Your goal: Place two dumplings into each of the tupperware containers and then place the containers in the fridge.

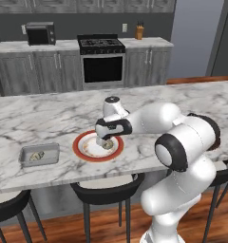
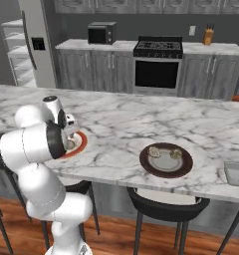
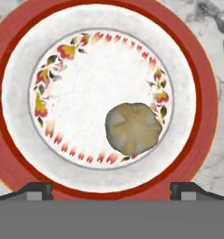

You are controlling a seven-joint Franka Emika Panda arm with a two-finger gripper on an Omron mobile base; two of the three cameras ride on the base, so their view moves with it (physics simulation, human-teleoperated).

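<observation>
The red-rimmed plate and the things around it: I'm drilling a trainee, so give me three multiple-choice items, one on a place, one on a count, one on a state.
1. Where is the pincer?
A. above the red-rimmed plate
B. over the tray
C. at the fridge

2. How many dumplings lie on the dark-rimmed plate?
A. none
B. two
C. four

3. How does the pincer stand?
A. shut on a dumpling
B. open, holding nothing
C. shut, empty

Key: 1 A, the hand view looks straight down on that plate. 2 B, two lumps sit there. 3 B, its tips stand wide apart, the dumpling lying free.
</observation>
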